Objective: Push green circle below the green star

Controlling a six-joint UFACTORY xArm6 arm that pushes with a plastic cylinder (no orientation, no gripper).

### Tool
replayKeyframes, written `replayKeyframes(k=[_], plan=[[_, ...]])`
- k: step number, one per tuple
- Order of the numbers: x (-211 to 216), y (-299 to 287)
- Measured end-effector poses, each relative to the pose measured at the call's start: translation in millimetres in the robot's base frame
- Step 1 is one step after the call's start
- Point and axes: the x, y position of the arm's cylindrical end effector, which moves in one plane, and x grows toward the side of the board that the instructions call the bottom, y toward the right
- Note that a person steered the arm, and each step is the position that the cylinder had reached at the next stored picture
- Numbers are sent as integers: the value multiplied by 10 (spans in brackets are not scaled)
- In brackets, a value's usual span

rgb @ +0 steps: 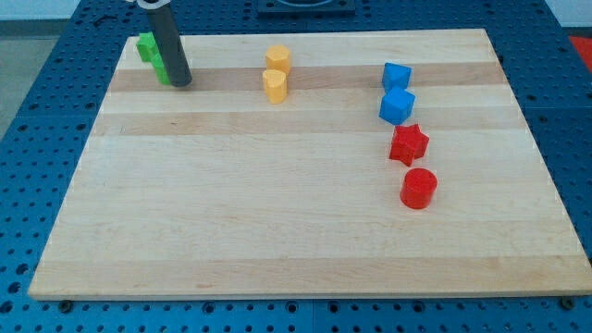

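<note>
Two green blocks sit at the board's top left. One green block (146, 46) shows near the top edge; its shape is unclear. A second green block (162, 69) lies just below and right of it, mostly hidden behind my rod. My tip (180, 83) rests on the board touching the right side of that lower green block. I cannot tell which green block is the circle and which the star.
Two yellow blocks (277, 60) (274, 85) stand at top centre. Two blue blocks (397, 76) (397, 106), a red star (408, 144) and a red cylinder (418, 189) form a column on the right. The wooden board (277, 231) lies on a blue perforated table.
</note>
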Motion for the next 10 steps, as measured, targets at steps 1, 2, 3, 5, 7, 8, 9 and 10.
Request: replayKeyframes(k=[1, 2, 3, 5, 7, 8, 9, 10], plan=[[-35, 0], [-69, 0], [-151, -33], [-236, -16], [-350, -24], [-350, -77], [-350, -145], [-304, 8]])
